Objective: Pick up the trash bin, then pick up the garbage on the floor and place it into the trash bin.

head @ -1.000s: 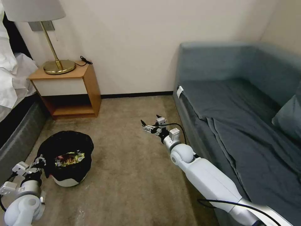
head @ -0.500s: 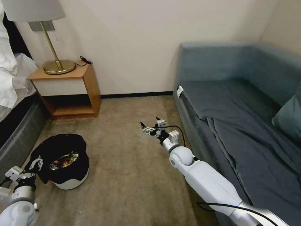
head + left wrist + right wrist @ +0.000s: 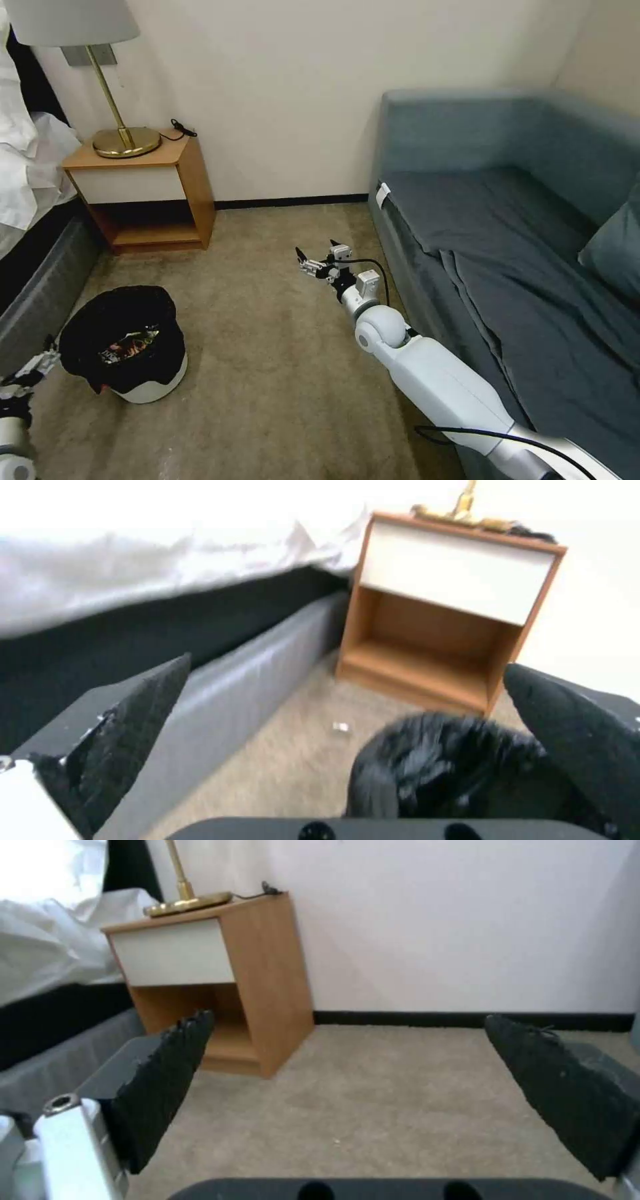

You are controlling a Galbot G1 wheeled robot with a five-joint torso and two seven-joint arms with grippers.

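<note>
Trash bin point(image 3: 127, 353) on carpet, left hand point(image 3: 37, 365) open beside it

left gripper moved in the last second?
Yes. The left gripper has pulled back off the trash bin, away from the nightstand, towards the robot.

Beige carpet point(image 3: 280, 373) meets a cream wall point(image 3: 280, 87). A wooden nightstand point(image 3: 143, 193) (brass lamp point(image 3: 110, 87) on top) sits between bed point(image 3: 30, 220) and blue-grey sofa point(image 3: 507, 233).

even indoor light, blurred wrist views
</note>
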